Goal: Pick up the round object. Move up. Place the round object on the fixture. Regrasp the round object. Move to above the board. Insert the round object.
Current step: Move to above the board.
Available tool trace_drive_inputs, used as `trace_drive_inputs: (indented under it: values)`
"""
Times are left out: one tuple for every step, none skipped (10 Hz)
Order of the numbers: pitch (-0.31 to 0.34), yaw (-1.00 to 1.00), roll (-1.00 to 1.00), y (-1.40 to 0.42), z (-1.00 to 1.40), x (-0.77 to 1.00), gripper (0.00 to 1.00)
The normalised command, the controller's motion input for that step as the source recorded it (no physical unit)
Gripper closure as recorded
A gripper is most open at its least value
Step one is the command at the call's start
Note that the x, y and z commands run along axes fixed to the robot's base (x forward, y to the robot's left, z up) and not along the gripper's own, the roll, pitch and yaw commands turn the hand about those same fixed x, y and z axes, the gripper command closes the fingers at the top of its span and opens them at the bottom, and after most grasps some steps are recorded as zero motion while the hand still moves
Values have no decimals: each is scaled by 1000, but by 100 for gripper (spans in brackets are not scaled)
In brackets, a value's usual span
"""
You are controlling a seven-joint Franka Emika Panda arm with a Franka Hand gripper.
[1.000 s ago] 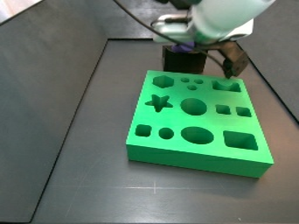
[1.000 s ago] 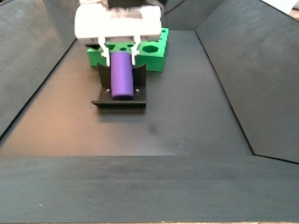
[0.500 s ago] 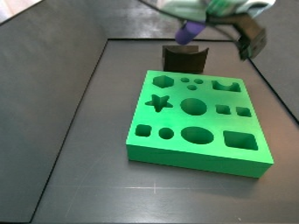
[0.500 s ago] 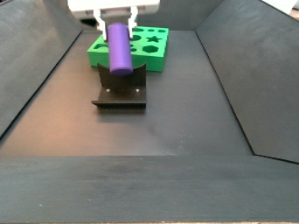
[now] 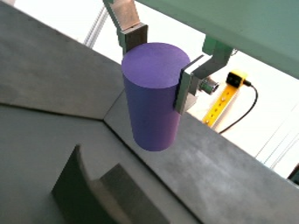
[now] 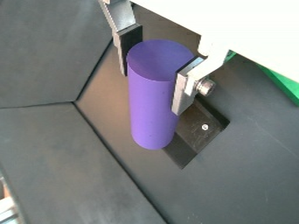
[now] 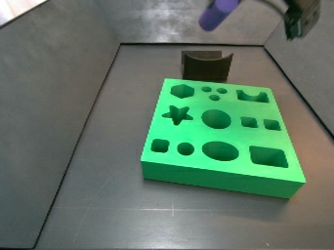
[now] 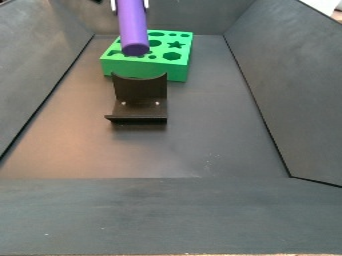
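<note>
The round object, a smooth purple cylinder peg (image 5: 156, 94), sits between the fingers of my gripper (image 5: 162, 59), which is shut on its upper end; both wrist views show this (image 6: 152, 103). It hangs in the air high above the fixture. In a side view the peg (image 7: 220, 13) is at the frame's top, above the dark fixture (image 7: 204, 64). In a side view it (image 8: 132, 26) hangs over the fixture (image 8: 139, 100), and the gripper itself is mostly out of frame. The green board (image 7: 220, 134) with cut-out holes lies on the floor beside the fixture.
Dark sloping walls (image 8: 261, 90) enclose the black floor (image 8: 174, 160). The fixture's base plate (image 6: 197, 133) shows below the peg in a wrist view. The board (image 8: 150, 55) lies behind the fixture in a side view.
The gripper has risen straight up with the peg, lifting it off the fixture's notch to well above it. The gripper body has mostly left both side views.
</note>
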Motion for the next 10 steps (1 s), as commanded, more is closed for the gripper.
trace_drive_inputs:
  values:
    - [-98, -119, -1000, -1000, 711, -632, 100]
    - [-108, -128, -1000, -1000, 693, -636, 100]
    - [-126, -136, -1000, -1000, 739, -710, 100]
    - [-134, -139, -1000, -1000, 730, -735, 100]
    - [-142, -147, -1000, -1000, 749, -763, 100]
    - [-145, -151, -1000, -1000, 770, -806, 100]
    - [-149, -155, -1000, -905, 736, -820, 100]
    - [-154, -158, -1000, -621, 535, -629, 100]
    - [-163, -157, -1000, -334, 326, -432, 100]
    - [-164, -150, -1000, -106, 134, -247, 100]
